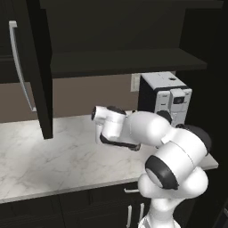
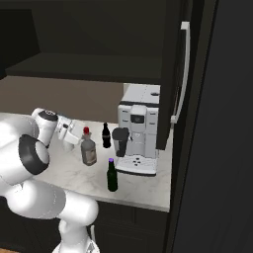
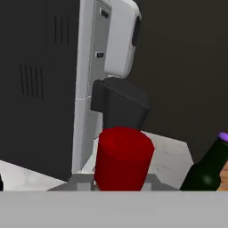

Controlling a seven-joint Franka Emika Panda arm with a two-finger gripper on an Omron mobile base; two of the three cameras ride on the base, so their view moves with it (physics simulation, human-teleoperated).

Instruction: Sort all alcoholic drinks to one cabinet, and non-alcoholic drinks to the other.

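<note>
Just behind liquor bottle [image 2: 89,152]: coffee machine [image 2: 140,129] (bulky)

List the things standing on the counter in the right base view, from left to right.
Liquor bottle → cola bottle → beer bottle → coffee machine.
</note>
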